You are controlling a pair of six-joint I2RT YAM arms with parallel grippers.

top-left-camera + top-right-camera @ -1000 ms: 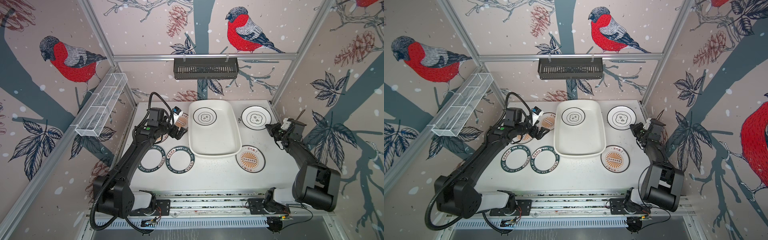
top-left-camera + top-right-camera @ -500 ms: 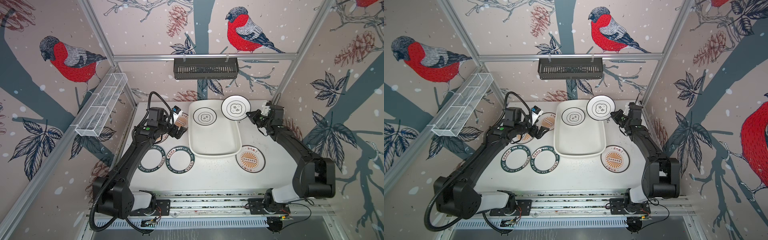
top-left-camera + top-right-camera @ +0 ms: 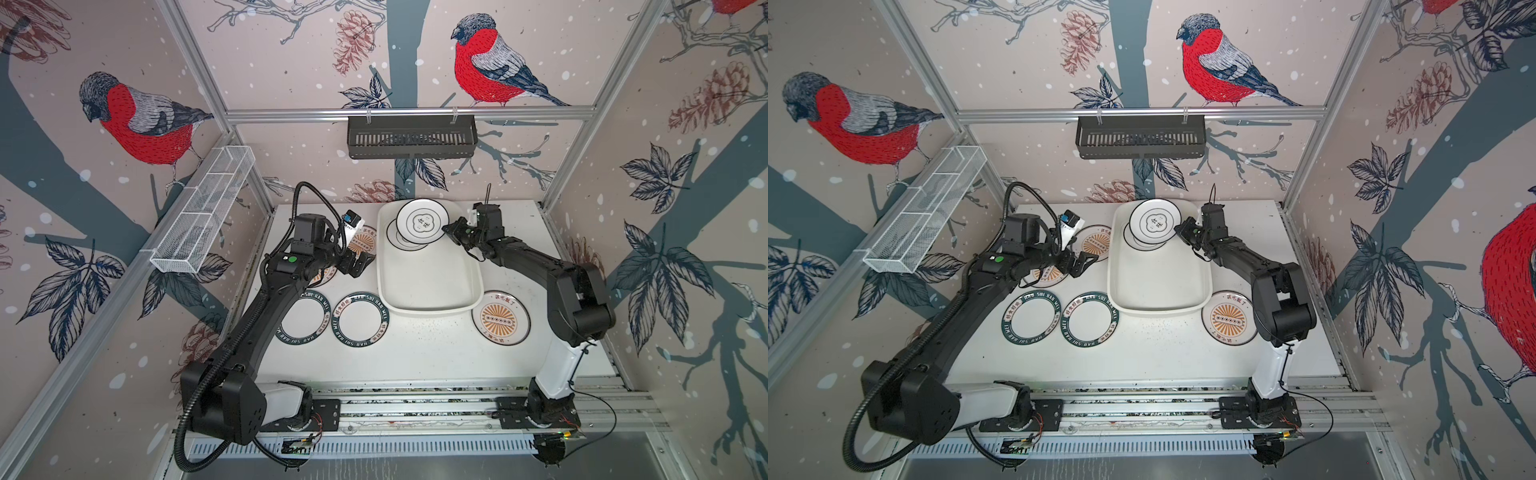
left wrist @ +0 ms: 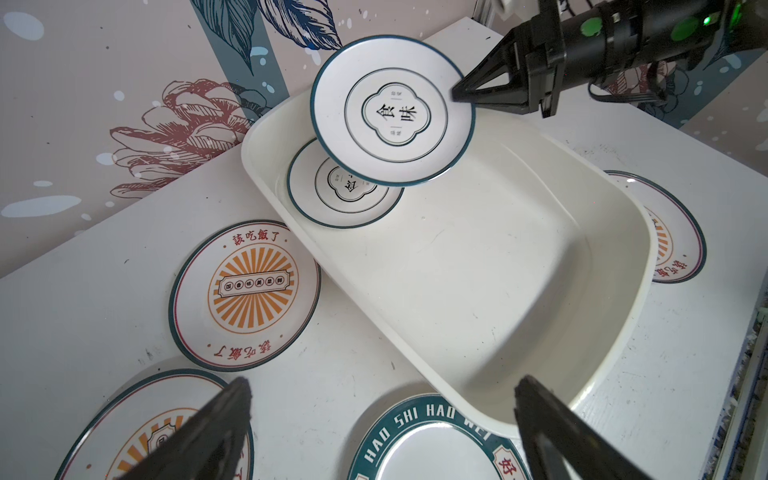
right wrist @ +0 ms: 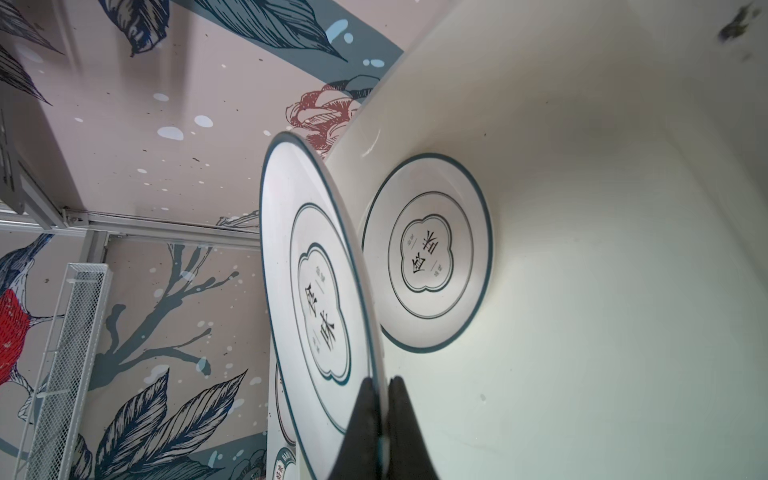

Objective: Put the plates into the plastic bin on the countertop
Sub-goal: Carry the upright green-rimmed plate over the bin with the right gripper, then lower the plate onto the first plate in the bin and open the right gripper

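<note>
The black-line plate (image 3: pixel 422 220) is pinched at its rim by the right gripper (image 3: pixel 447 228), whose jaws are closed on it. It sticks out ahead of the fingertips, above the plastic bin (image 3: pixel 432 274). Below it, a second plate (image 4: pixel 345 199) lies flat inside the bin. The left gripper (image 3: pixel 360 264) is wide and empty, beside the bin, over a sunburst plate (image 4: pixel 245 295) on the countertop (image 3: pixel 415 353).

A robotics test cell fitted out as a mock kitchen counter is shown. The space is boxed in by aluminium framing (image 3: pixel 409 113), and its walls are papered with a printed bullfinch pattern (image 3: pixel 486 66). Two robot arms (image 3: pixel 266 320) are bolted to a slotted rail (image 3: pixel 415 409) along the front of a white countertop (image 3: pixel 415 353), with a bare circuit board (image 3: pixel 297 446) left exposed below. Kitchen props are laid out: printed plates (image 3: pixel 360 319), a plastic bin (image 3: pixel 428 274), a black slotted basket (image 3: pixel 411 141) and a white wire-mesh basket (image 3: pixel 203 216) hung on the frame.
</note>
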